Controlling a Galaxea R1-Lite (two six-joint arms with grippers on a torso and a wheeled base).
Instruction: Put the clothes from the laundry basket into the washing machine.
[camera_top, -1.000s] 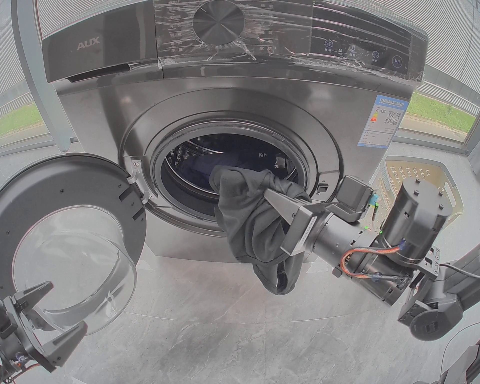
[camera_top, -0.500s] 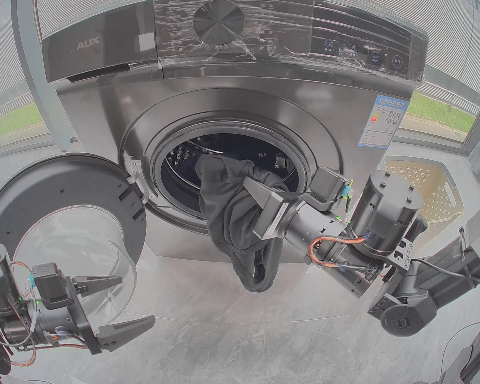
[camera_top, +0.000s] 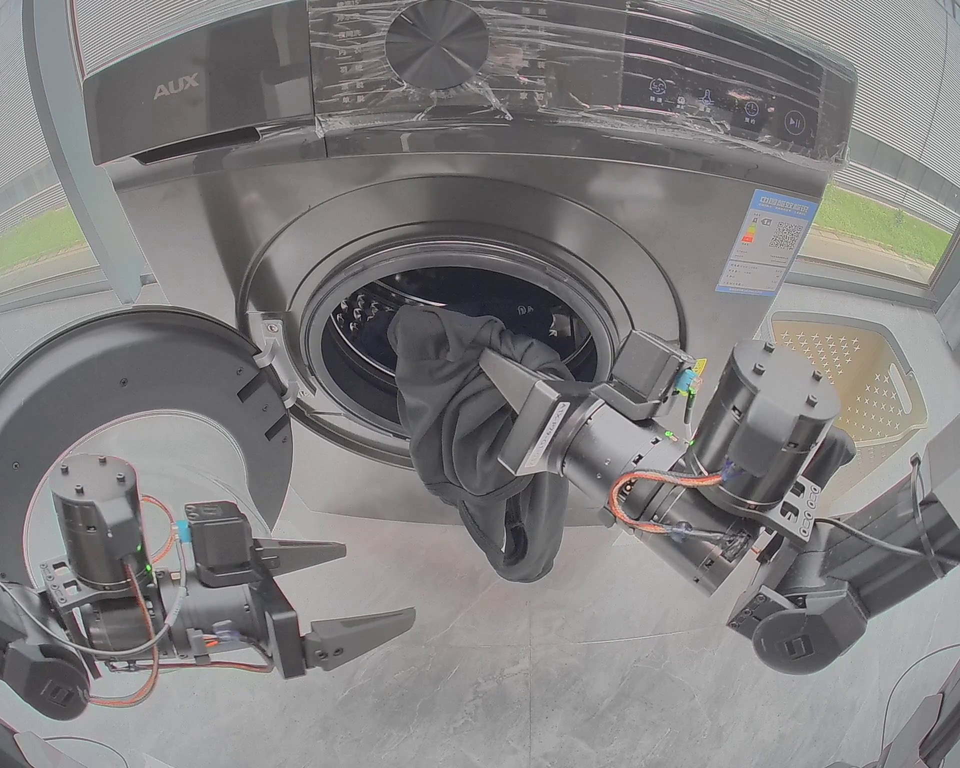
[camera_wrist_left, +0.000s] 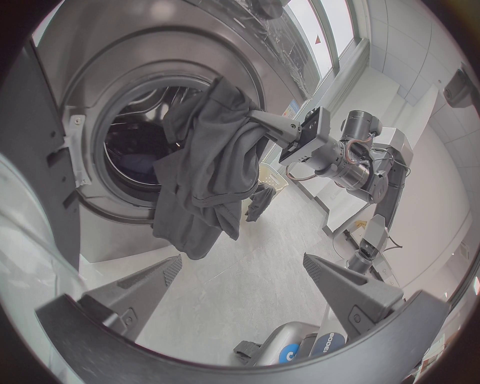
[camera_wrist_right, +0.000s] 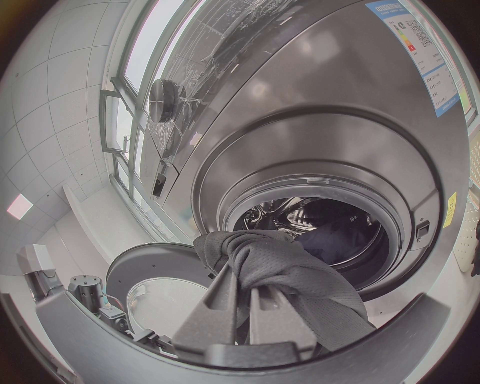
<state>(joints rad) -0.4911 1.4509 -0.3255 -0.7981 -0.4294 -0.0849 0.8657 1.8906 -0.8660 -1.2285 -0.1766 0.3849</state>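
Clothes status: one dark garment (camera_top: 455, 420) hangs from the right tool (camera_top: 490, 365), which is clamped on its upper fold, directly in front of the drum opening (camera_top: 450, 300) of the washing machine (camera_top: 600, 200). Its upper part is level with the opening. Its lower half droops outside, below the near rim and above the floor (camera_top: 500, 680). A dark blue item (camera_wrist_right: 335, 237) lies inside the drum. The left tool (camera_top: 379, 582) sits low on the left, near the open door (camera_top: 130, 380), spread wide and holding nothing. The laundry basket (camera_top: 850, 330) stands at the right of the machine.

Hazards:
- If you release here, the garment likely slides to the floor, because most of its weight hangs outside the rim.
- The trailing hem may snag on the door seal as you push inward.
- The left tool may strike the door and swing it toward the opening.
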